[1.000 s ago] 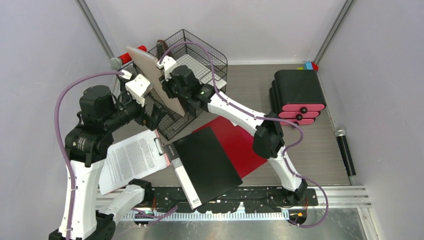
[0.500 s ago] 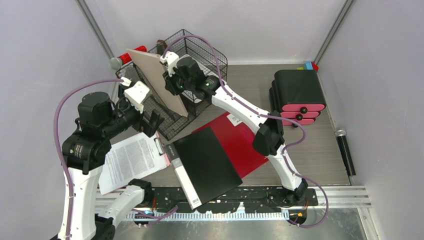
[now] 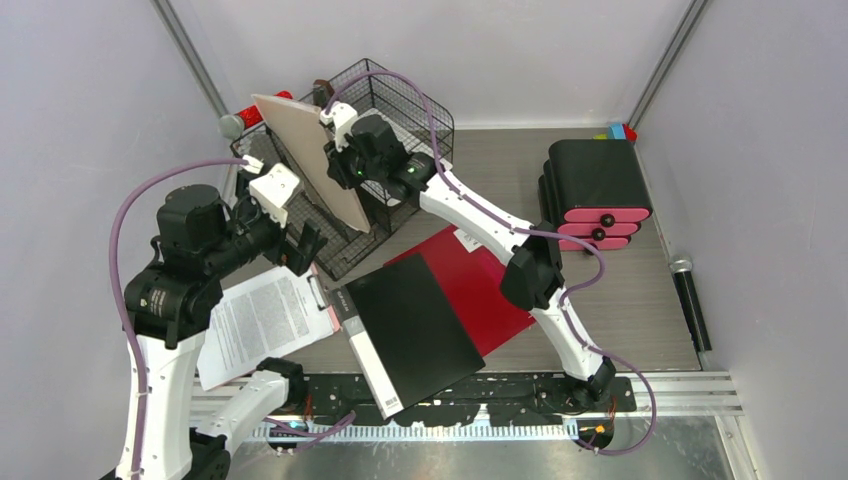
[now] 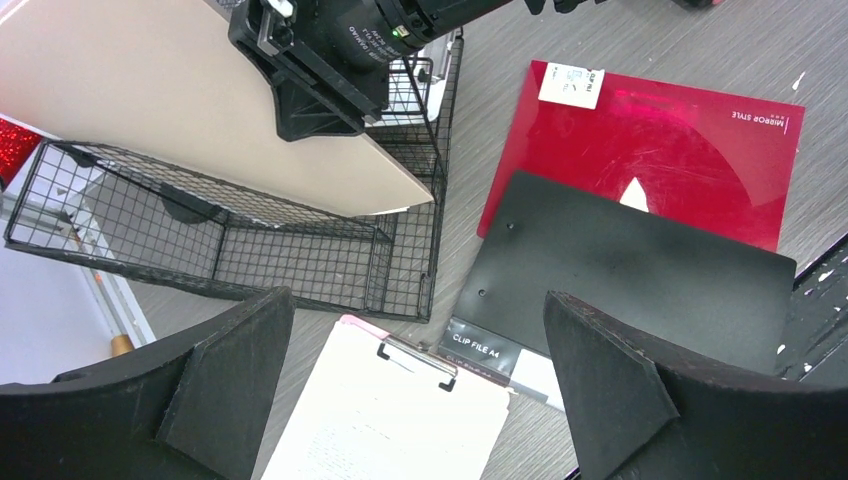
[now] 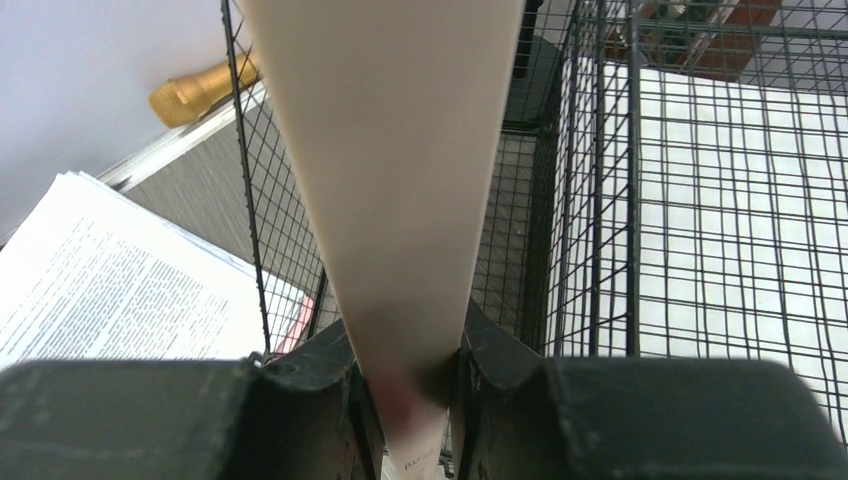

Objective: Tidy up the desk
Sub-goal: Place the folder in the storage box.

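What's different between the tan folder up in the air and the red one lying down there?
The tan folder is clamped in the right gripper, tilted on edge over the wire rack; the red folder lies flat on the desk. The tan folder is plain and matte; the red folder is glossy with a white sticker, and a black clip file covers part of it. Both are thin, flat rectangles.

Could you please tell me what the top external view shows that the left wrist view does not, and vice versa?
Only the top external view: the black drawer unit with pink fronts and the microphone by the right wall. Only the left wrist view: the print CLIP FILE A4 on the black file and MIRROR STYLE on the red folder. Both: the right gripper shut on the beige board at the wire rack, plus the clipboard.
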`<state>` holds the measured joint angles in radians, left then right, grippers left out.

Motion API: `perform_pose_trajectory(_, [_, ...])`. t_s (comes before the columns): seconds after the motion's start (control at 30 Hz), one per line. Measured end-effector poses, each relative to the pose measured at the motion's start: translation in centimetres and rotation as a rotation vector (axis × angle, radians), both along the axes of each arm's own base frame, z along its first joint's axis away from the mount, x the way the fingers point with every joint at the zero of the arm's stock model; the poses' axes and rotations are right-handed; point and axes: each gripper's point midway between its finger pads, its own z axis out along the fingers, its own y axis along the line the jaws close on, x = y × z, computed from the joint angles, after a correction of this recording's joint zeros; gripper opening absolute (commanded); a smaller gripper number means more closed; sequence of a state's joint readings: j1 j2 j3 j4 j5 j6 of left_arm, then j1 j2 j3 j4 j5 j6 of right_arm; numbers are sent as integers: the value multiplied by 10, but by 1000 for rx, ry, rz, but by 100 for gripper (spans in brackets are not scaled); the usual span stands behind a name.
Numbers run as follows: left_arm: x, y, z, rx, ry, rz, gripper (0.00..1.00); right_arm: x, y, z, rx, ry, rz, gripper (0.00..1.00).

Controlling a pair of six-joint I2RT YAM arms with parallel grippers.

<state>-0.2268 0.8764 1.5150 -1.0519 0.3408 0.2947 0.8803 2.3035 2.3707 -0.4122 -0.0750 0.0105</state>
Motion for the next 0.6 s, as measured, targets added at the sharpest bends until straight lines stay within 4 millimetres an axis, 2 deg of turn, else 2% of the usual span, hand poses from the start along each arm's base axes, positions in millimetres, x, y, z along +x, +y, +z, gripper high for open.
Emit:
perform_pose_trajectory(0.4, [11, -3, -4, -2, 20, 4, 100, 24, -2, -1, 74, -47, -130, 0])
perform_pose_trajectory(0.6, [20, -5, -5, -2, 23, 4, 100, 26, -6, 9, 97, -75, -150, 0])
